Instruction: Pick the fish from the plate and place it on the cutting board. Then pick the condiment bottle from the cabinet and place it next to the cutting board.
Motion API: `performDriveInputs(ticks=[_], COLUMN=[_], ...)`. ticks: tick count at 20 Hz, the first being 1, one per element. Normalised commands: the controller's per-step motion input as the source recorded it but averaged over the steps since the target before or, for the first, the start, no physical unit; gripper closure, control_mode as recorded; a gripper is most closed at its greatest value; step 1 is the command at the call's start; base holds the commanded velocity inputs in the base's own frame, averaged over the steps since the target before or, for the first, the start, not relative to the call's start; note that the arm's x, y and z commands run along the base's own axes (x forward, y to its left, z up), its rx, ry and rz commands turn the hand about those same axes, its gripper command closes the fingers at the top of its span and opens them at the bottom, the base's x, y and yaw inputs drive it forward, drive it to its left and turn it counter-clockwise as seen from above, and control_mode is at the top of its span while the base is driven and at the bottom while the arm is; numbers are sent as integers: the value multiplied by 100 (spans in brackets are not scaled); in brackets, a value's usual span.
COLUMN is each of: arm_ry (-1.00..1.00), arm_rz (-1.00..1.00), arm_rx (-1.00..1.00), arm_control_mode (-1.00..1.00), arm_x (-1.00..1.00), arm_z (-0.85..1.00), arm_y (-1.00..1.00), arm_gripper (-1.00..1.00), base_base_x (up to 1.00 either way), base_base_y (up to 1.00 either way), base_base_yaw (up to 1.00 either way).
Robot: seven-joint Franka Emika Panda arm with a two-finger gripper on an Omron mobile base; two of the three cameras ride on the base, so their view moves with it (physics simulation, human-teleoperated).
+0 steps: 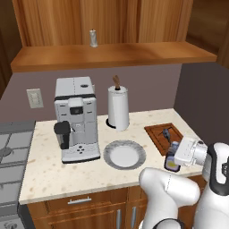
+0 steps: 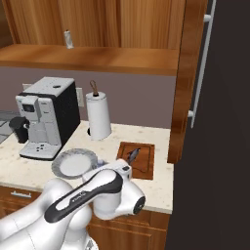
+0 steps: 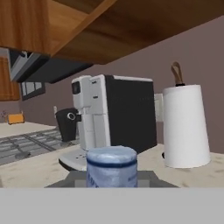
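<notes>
1. The fingers (image 1: 172,162) are pinching the condiment bottle (image 1: 171,163), low at the table's (image 1: 53,174) front edge, at 6 o'clock from the cutting board (image 1: 157,136).
2. In the hand view, the bottle's blue cap (image 3: 111,165) is right up close.
3. The plate (image 1: 125,154) sits bare at 9 o'clock from the board.
4. The fish (image 1: 166,133) lies on the cutting board.
5. Behind the plate stand the coffee machine (image 1: 76,117) and the paper towel roll (image 1: 118,107).
6. Farthest, a small shaker (image 1: 93,38) stands on the cabinet (image 1: 112,54) shelf.
</notes>
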Motion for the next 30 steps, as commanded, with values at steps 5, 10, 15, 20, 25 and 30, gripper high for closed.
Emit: performDriveInputs(ticks=[5, 10, 15, 20, 25, 30], arm_ry=[-10, -9, -7, -1, 0, 0], arm_rz=[-4, -5, -6, -6, -6, -5], arm_rx=[1, 2, 1, 0, 0, 1], arm_control_mode=[-100, -100, -100, -100, -100, -100], arm_x=[8, 27, 33, 26, 21, 22], arm_z=[-37, -22, -12, -12, -23, -27], arm_y=[31, 29, 27, 29, 34, 32], arm_gripper=[100, 100, 100, 100, 100, 100], base_base_x=[0, 0, 0, 0, 0, 0], base_base_y=[0, 0, 0, 0, 0, 0], base_base_yaw=[0, 0, 0, 0, 0, 0])
